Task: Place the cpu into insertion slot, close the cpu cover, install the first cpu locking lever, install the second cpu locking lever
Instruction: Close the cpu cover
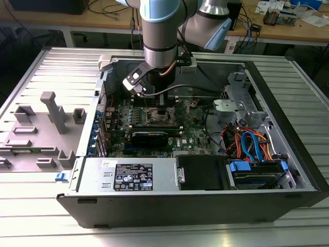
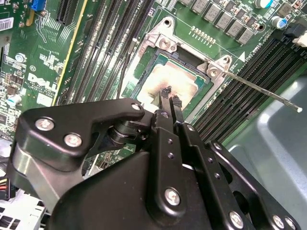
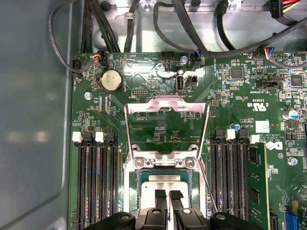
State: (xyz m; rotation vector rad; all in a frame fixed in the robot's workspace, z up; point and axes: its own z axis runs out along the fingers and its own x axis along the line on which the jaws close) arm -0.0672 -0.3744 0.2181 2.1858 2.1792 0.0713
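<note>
Above the cpu (image 3: 165,183) in the insertion slot (image 2: 161,43), end effector (image 3: 168,194), fingers (image 3: 160,197) together; cpu cover (image 3: 165,101) upright

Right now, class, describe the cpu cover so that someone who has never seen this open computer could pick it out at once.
Find the green motherboard, then the square insertion slot between its banks of long black memory slots. The cpu cover stands swung open from the slot's edge. It is the only thin silvery frame with a large square window.

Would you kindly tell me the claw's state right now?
Claw: closed, holding nothing, tips over the cpu.
</note>
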